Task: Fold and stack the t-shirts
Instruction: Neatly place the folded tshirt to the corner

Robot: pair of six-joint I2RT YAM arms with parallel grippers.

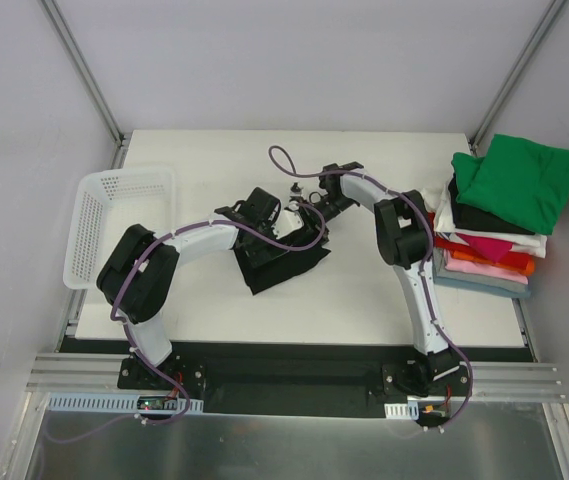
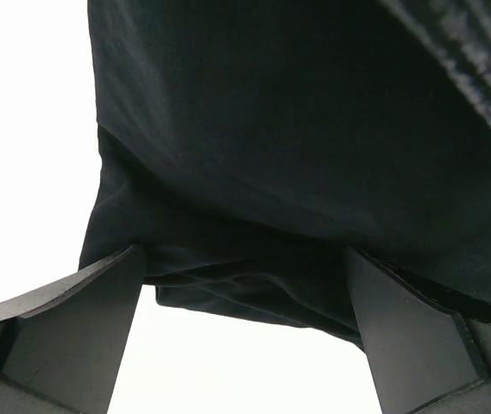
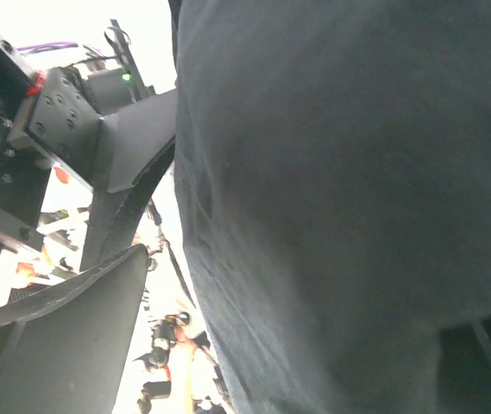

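Note:
A black t-shirt lies crumpled and partly folded at the table's middle. My left gripper sits low over its far left edge. In the left wrist view the left gripper is open wide, and a folded edge of the black t-shirt reaches between the fingertips. My right gripper is at the shirt's far right edge. In the right wrist view the black t-shirt fills the gap of the open right gripper and hides one finger. A stack of folded t-shirts, green one on top, stands at the right.
A white mesh basket stands at the table's left edge. The two grippers are close together over the shirt, with the left gripper's body showing in the right wrist view. The folded stack overhangs the table's right edge.

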